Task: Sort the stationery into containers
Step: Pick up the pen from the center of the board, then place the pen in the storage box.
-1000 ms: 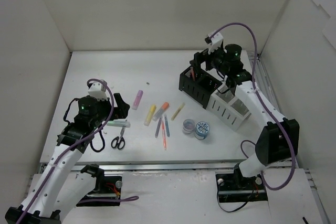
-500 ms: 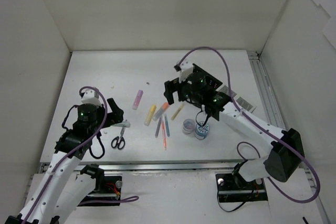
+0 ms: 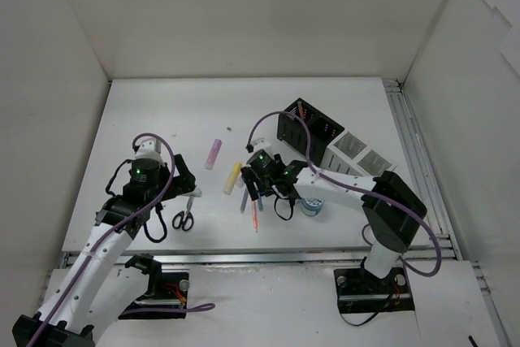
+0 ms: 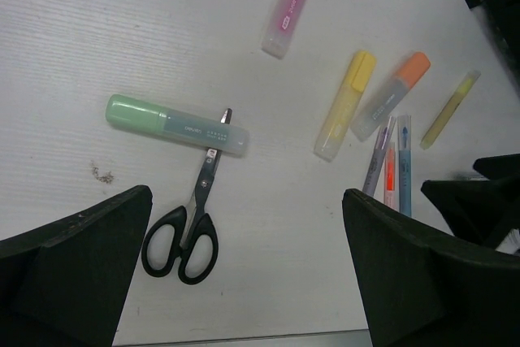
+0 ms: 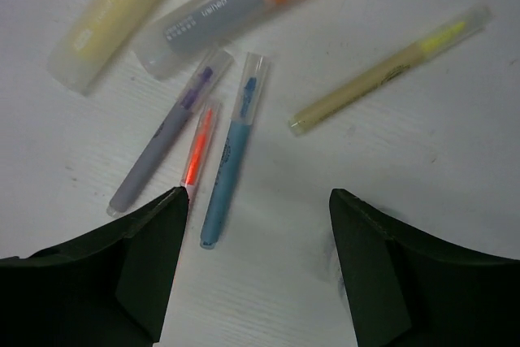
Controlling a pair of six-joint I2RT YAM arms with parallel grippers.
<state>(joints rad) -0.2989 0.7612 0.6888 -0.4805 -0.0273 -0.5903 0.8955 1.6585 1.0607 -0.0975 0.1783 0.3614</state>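
Note:
My left gripper (image 3: 183,182) is open and empty, hovering over the black-handled scissors (image 4: 191,221) and a green highlighter (image 4: 176,125); its fingers frame the scissors' handles. My right gripper (image 3: 252,187) is open and empty, low over the thin pens (image 5: 258,201): purple (image 5: 166,144), orange (image 5: 197,148) and blue (image 5: 231,148). The left finger tip sits by the orange pen's end. Yellow (image 5: 114,14) and orange (image 5: 236,6) highlighters and a thin yellow pen (image 5: 390,71) lie just beyond. The pink highlighter (image 3: 213,153) lies apart. The black organizer (image 3: 305,132) and white organizer (image 3: 357,152) stand at the right.
A tape roll (image 3: 313,205) shows beside the right arm's forearm; a second one is hidden. White walls enclose the table (image 3: 162,111) on three sides. The scissors (image 3: 184,215) lie near the front edge.
My right arm has swung from the organizers down and left to hover over the pens. My left gripper has shifted slightly toward the scissors.

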